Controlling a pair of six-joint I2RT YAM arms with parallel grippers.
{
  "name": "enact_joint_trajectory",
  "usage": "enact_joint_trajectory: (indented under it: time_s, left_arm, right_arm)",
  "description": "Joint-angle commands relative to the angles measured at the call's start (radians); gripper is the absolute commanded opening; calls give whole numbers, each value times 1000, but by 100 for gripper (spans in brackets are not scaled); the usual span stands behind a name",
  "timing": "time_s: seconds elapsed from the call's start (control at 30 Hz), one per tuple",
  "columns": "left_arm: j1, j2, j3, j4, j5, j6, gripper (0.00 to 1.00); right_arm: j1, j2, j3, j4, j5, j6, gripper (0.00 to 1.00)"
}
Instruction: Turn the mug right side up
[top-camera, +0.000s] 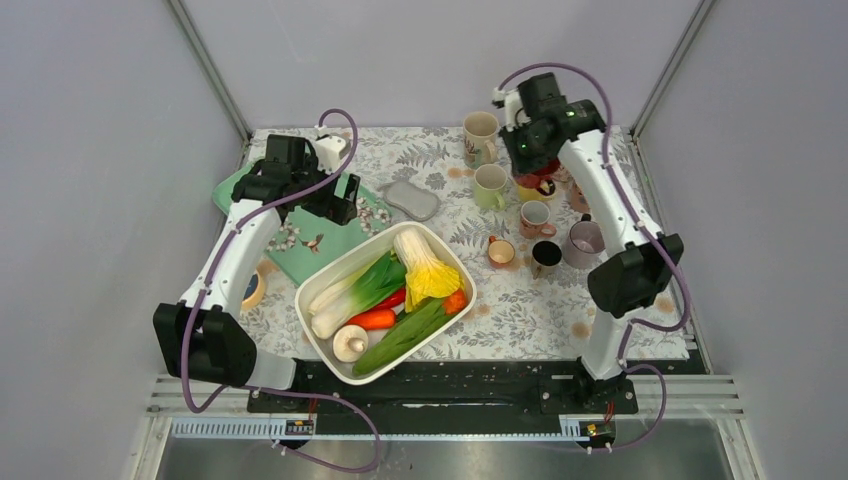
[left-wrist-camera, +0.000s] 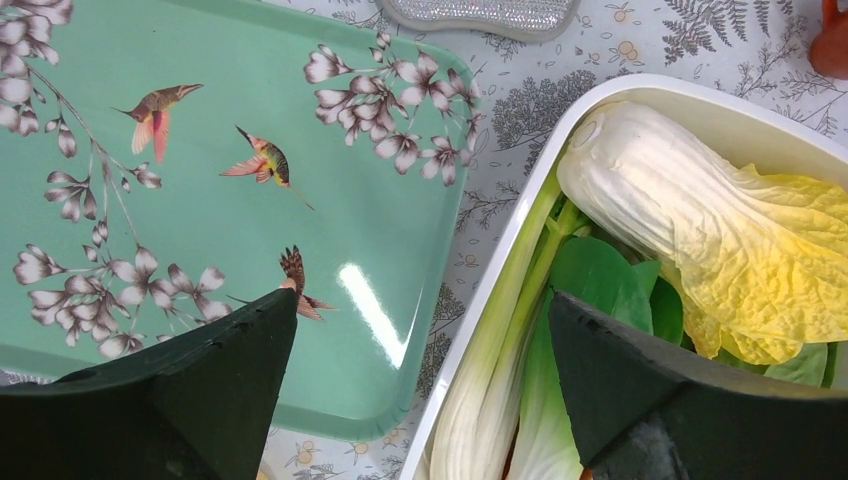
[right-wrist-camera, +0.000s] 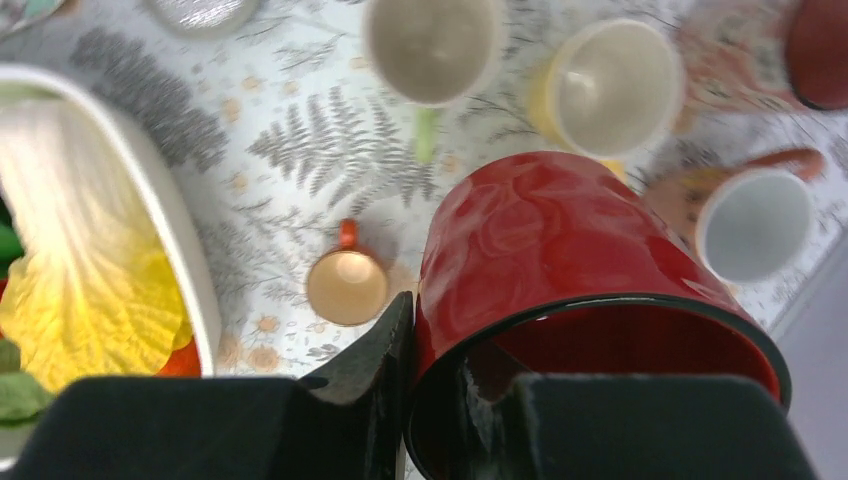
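Right fingers (right-wrist-camera: 368, 372) pinch red mug (right-wrist-camera: 540, 240) rim; left gripper (left-wrist-camera: 420, 310) spread wide above green tray (left-wrist-camera: 200, 230).

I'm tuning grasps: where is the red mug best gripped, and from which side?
The rim wall, approached from the open mouth: the right pincer straddles the red mug there, one finger inside, one outside. Its round body looks too wide to span.

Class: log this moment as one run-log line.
right hand: shut on red mug rim | left hand: open, empty, over green tray edge | red mug: mouth toward wrist camera
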Motion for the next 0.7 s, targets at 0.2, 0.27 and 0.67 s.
enact_joint_trajectory:
  time_s: [0.2,0.27,0.67]
  left_arm:
    - [16,1,-15,47,-51,23,99]
    - [21,-1,-17,46,-54,24,99]
    - [32,16,-20,53,-37,19,99]
  right_arm:
    - [210,83,-30,137,-115,-68,0]
    - [225,102,-68,191,-131,-60,0]
    - [238,230,-159,266,-165,-13,0]
